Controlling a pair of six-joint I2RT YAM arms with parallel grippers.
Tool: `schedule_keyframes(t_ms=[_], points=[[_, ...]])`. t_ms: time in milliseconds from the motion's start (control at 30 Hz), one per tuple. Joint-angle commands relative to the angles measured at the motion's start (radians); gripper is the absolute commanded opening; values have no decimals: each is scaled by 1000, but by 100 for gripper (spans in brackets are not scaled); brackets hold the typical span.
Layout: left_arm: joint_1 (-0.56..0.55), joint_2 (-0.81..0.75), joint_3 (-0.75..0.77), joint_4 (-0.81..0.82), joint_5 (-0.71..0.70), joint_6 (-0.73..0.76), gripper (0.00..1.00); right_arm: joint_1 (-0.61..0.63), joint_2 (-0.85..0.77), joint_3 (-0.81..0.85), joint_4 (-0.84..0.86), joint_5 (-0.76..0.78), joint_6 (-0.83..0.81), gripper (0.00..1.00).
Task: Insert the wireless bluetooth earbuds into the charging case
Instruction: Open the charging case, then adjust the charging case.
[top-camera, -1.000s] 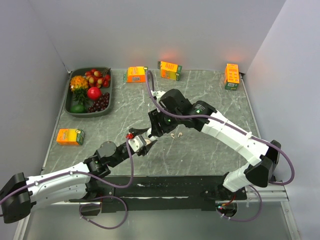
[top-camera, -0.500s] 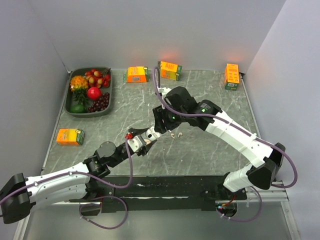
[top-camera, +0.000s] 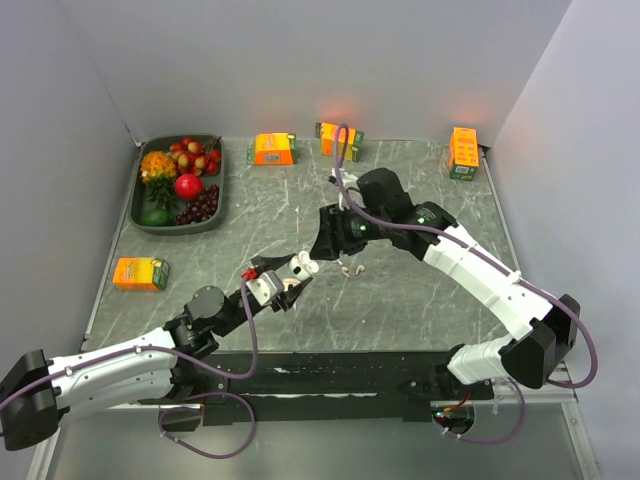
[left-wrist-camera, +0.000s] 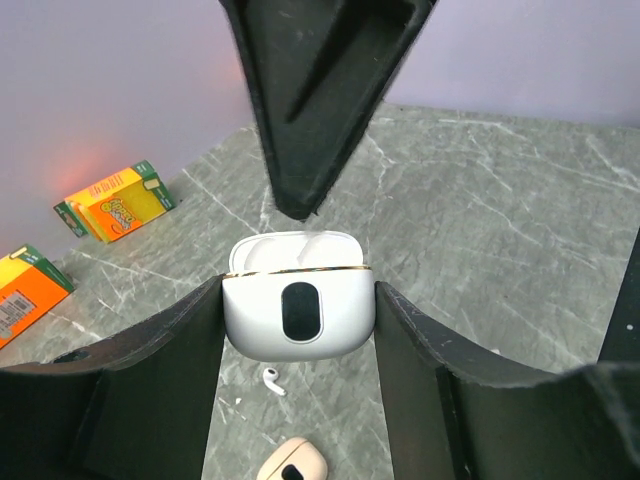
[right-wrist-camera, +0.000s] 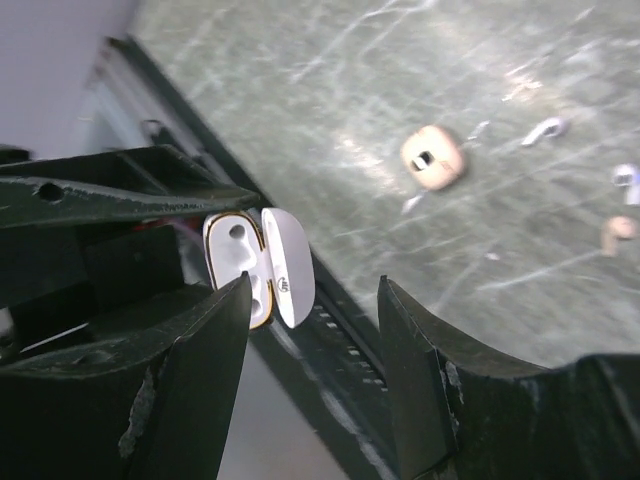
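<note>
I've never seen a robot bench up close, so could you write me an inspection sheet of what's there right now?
Surface: grey veined table, no spills seen.
Job's things: white charging case, lid open, held off the table; an earbud lies loose on the table.
Clutter: four orange cartons, fruit tray, beige piece.
Grippers: left gripper clamps the case; right gripper open and empty, above it.
Cables: purple cables run along both arms.
Surroundings: grey walls on three sides.
</note>
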Motion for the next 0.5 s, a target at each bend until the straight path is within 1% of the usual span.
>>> schedule_keyframes(t_ms=[0, 33, 167, 333, 467], points=[[-4, -17, -3, 88, -9, -26, 1, -70, -82, -86, 223, -279, 134, 61], [-6, -20, -5, 89, -8, -26, 1, -77, -81, -97, 236, -326, 144, 61], [-4, -17, -3, 95, -3, -29, 1, -83, -67, -115, 282, -380, 175, 61], [-6, -11, 2, 106, 2, -32, 1, -83, -44, -124, 317, -419, 204, 59], [-6, -9, 6, 111, 0, -34, 1, -84, -29, -135, 315, -414, 204, 57]])
